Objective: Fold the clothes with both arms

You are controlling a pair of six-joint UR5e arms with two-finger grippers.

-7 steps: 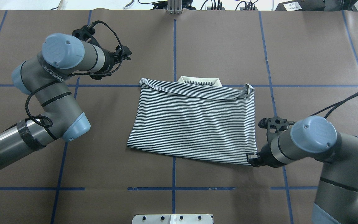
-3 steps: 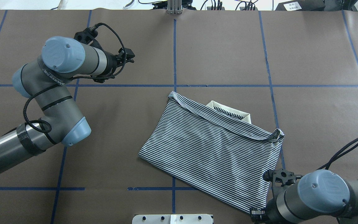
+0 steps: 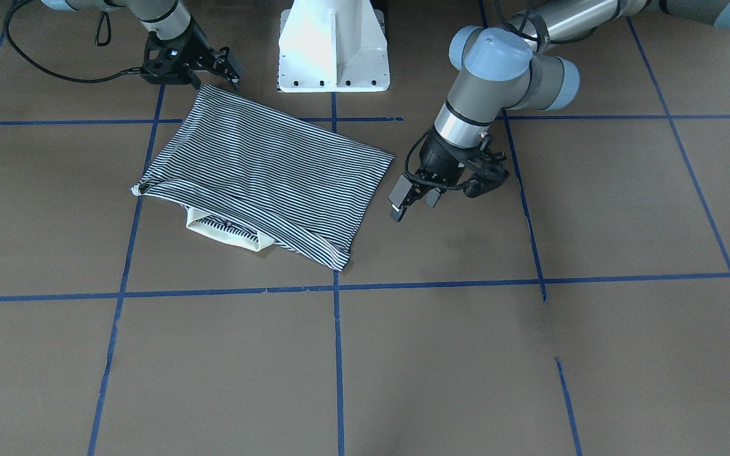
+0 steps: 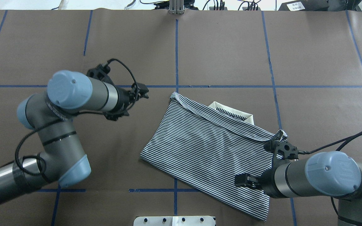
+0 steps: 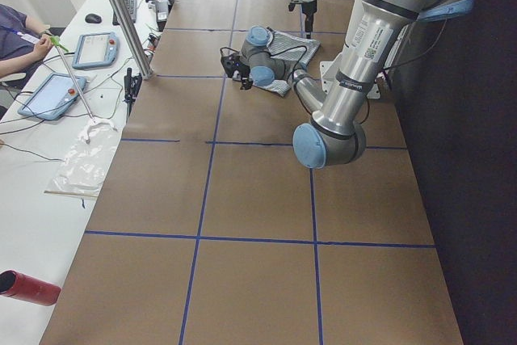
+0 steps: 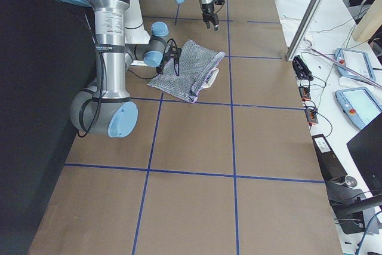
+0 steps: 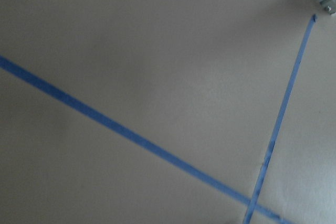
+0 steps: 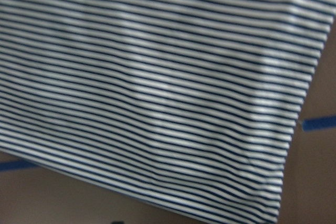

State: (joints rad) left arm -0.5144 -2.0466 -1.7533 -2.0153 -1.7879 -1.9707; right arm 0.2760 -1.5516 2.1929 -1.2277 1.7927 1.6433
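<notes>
Folded polo shirt [image 4: 209,150] lies askew on the brown table [image 4: 319,47], mostly on the robot's right of the centre tape line [image 4: 176,53].
We note fine navy-and-white stripes across one flat, roughly rectangular panel, its long edges running diagonally to the tape grid. A narrow striped band is turned over along the far edge, and the plain cream collar [image 4: 231,113] peeks out from beneath it. The near right corner reaches towards the white base [image 4: 174,221]. The left gripper [image 3: 412,201] hangs just beside the shirt's left edge, apart from the cloth, fingers parted and empty. The right gripper [image 4: 242,181] hovers over the shirt's near right part. We can tell it is parted. Its wrist camera shows striped cloth and its edge, with brown table and blue tape beyond.
</notes>
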